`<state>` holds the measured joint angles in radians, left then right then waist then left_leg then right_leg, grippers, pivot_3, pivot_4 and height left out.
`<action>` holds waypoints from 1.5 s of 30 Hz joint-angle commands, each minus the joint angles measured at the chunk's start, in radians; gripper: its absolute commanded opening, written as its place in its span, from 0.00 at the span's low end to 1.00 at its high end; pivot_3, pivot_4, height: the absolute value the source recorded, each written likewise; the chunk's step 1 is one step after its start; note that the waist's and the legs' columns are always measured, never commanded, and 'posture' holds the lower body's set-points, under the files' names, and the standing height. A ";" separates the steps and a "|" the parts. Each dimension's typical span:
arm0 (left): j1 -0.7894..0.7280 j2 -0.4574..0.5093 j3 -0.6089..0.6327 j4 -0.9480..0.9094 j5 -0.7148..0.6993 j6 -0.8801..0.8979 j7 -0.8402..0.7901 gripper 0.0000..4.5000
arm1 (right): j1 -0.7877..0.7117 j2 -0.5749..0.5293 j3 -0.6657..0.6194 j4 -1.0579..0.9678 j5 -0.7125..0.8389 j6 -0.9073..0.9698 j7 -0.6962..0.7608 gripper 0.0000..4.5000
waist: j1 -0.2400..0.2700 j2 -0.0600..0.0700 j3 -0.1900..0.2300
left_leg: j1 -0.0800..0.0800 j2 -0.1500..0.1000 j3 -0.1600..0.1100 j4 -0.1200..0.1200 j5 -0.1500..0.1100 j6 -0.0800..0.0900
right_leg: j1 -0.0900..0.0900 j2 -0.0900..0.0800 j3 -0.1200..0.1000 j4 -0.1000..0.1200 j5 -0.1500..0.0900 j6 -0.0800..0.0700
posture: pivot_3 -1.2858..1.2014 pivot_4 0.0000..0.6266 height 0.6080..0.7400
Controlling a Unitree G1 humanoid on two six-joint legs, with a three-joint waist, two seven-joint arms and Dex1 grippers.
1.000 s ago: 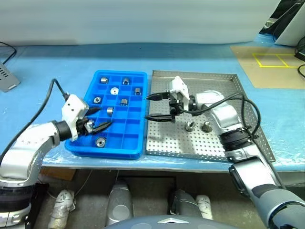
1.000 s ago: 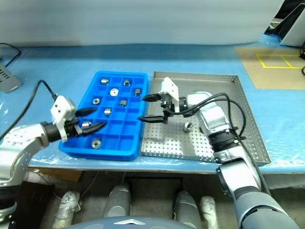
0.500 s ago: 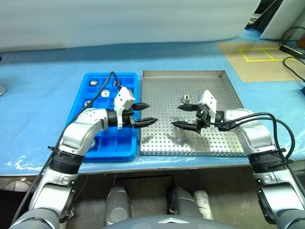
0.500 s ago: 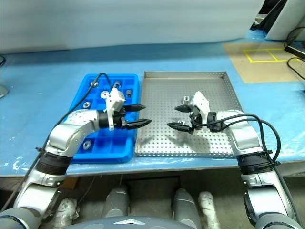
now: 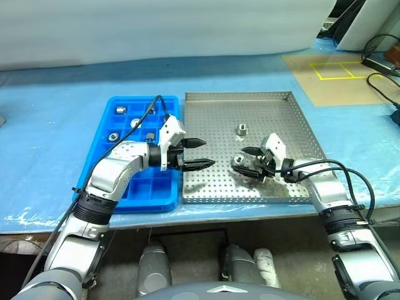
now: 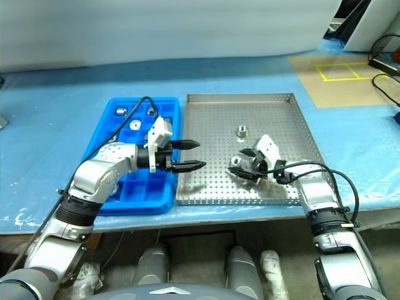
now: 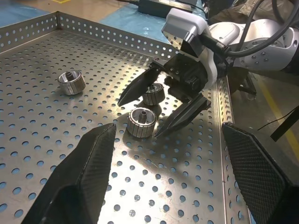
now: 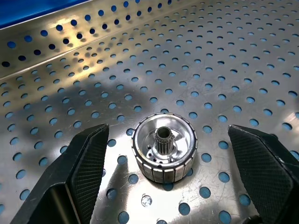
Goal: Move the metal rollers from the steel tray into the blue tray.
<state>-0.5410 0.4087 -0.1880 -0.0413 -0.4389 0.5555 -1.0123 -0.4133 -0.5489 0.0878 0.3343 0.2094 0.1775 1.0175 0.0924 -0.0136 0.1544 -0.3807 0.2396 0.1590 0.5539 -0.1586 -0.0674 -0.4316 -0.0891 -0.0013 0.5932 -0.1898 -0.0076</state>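
Straddling one metal roller (image 8: 164, 147), the right pincer (image 7: 161, 111) perhaps hides another.

I see broad bare perforated floor across the steel tray (image 5: 212, 119), with only its low rim to clear. My right gripper (image 7: 159, 114) stands with jaws wide, a metal roller (image 8: 163, 147) between them and a second (image 7: 153, 94) just beside. My left gripper (image 5: 199, 154) hangs with jaws apart over the steel tray's left part, nothing between them
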 commanded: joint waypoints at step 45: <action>0.015 0.004 -0.009 0.026 0.067 -0.052 -0.013 0.86 | -0.317 -0.006 -0.178 0.966 -0.152 -0.434 0.139 0.69 | -0.014 -0.002 -0.014 | 0.022 0.002 0.004 -0.010 -0.003 0.001 | 0.021 -0.003 -0.009 -0.009 -0.005 -0.009 | 0.51 0.24 1.00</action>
<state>-0.5160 0.4101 -0.2015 -0.0017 -0.3700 0.5201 -1.0199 -0.7597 -0.5279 -0.0830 1.2656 0.0613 -0.3024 1.1329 0.0789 -0.0160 0.1408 -0.3600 0.2412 0.1629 0.5434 -0.1619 -0.0660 -0.4116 -0.0923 -0.0102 0.5842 -0.1948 -0.0166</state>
